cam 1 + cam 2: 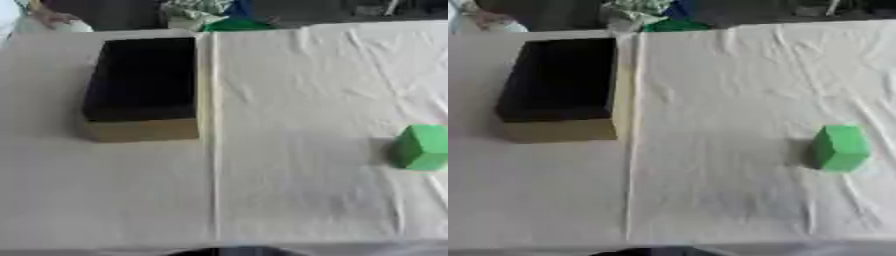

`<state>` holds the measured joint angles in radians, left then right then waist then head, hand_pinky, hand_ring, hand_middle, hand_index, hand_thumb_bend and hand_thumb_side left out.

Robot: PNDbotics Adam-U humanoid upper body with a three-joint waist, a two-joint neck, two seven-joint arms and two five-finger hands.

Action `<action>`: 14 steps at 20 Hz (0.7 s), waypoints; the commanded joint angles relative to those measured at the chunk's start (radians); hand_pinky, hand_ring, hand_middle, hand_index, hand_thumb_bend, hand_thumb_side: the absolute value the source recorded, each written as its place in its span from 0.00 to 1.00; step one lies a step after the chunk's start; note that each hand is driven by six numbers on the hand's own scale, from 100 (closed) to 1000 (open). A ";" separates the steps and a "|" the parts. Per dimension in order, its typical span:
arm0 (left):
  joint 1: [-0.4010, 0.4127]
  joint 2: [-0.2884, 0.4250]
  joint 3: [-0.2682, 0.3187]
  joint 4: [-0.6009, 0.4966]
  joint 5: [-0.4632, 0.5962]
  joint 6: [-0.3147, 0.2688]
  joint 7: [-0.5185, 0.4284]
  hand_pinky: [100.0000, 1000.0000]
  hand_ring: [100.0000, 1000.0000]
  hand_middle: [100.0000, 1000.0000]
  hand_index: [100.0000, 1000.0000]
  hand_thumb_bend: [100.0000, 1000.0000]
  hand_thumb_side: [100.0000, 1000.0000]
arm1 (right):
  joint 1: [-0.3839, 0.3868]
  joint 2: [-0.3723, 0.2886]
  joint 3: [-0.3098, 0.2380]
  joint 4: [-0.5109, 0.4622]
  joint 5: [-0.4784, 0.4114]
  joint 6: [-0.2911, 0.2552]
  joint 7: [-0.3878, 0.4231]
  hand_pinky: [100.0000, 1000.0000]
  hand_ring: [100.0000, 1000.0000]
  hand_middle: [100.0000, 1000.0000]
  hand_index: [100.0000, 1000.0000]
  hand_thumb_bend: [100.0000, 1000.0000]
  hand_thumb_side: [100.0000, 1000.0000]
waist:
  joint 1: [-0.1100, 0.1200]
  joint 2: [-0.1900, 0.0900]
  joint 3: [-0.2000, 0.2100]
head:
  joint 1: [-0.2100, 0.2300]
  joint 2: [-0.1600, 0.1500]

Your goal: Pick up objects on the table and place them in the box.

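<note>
While box [140, 131] sits left, green block [840, 148] lies well apart right

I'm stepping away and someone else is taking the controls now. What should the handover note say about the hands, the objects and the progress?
Hands: neither the left nor the right hand shows in either view.
Things: the green block sits alone on the white cloth at the table's right side. The box stands open at the left, well apart from the block; its inside looks dark and nothing can be made out in it.
Done: nothing visibly placed.
Left: pick up the green block and put it in the box.
</note>
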<state>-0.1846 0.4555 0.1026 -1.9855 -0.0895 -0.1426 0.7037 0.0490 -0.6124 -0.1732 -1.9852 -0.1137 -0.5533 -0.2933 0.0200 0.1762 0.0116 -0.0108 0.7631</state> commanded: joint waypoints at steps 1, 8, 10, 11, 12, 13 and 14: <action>-0.003 0.017 0.014 -0.014 -0.004 0.002 0.001 0.62 0.68 0.72 0.78 0.48 1.00 | 0.020 -0.039 -0.026 -0.015 0.025 -0.017 -0.003 0.85 0.86 0.86 0.84 0.00 1.00 | -0.004 0.000 -0.005 | -0.013 -0.008; 0.008 0.045 0.018 -0.014 -0.017 0.004 0.006 0.62 0.68 0.72 0.78 0.48 1.00 | 0.158 -0.184 -0.081 -0.015 0.122 -0.078 0.031 0.86 0.88 0.86 0.86 0.00 1.00 | -0.018 0.005 -0.028 | 0.022 -0.005; 0.010 0.048 0.016 -0.014 -0.018 0.005 0.006 0.62 0.68 0.72 0.78 0.48 1.00 | 0.201 -0.230 -0.098 -0.015 0.151 -0.078 0.039 0.86 0.88 0.86 0.86 0.00 1.00 | -0.020 0.004 -0.031 | 0.028 -0.005; 0.011 0.049 0.016 -0.014 -0.018 0.006 0.006 0.62 0.68 0.72 0.78 0.48 1.00 | 0.218 -0.253 -0.103 -0.015 0.165 -0.071 0.040 0.86 0.88 0.86 0.87 0.00 1.00 | -0.020 0.004 -0.032 | 0.030 -0.006; 0.011 0.050 0.016 -0.014 -0.018 0.007 0.006 0.62 0.68 0.72 0.78 0.48 1.00 | 0.231 -0.276 -0.106 -0.015 0.179 -0.061 0.041 0.86 0.88 0.86 0.87 0.00 1.00 | -0.020 0.005 -0.032 | 0.031 -0.008; 0.012 0.051 0.016 -0.014 -0.018 0.007 0.005 0.62 0.68 0.72 0.78 0.47 1.00 | 0.242 -0.297 -0.107 -0.015 0.192 -0.050 0.044 0.87 0.88 0.86 0.87 0.00 1.00 | -0.020 0.005 -0.034 | 0.034 -0.009; 0.014 0.053 0.016 -0.014 -0.019 0.008 0.006 0.62 0.68 0.72 0.78 0.47 1.00 | 0.254 -0.320 -0.108 -0.015 0.206 -0.038 0.051 0.87 0.89 0.87 0.88 0.00 1.00 | -0.020 0.006 -0.036 | 0.037 -0.010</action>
<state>-0.1663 0.4749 0.1078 -1.9855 -0.1065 -0.1372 0.7086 0.3017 -0.8699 -0.2623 -1.9852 0.0708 -0.6024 -0.2452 0.0004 0.1914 -0.0235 0.0204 0.7614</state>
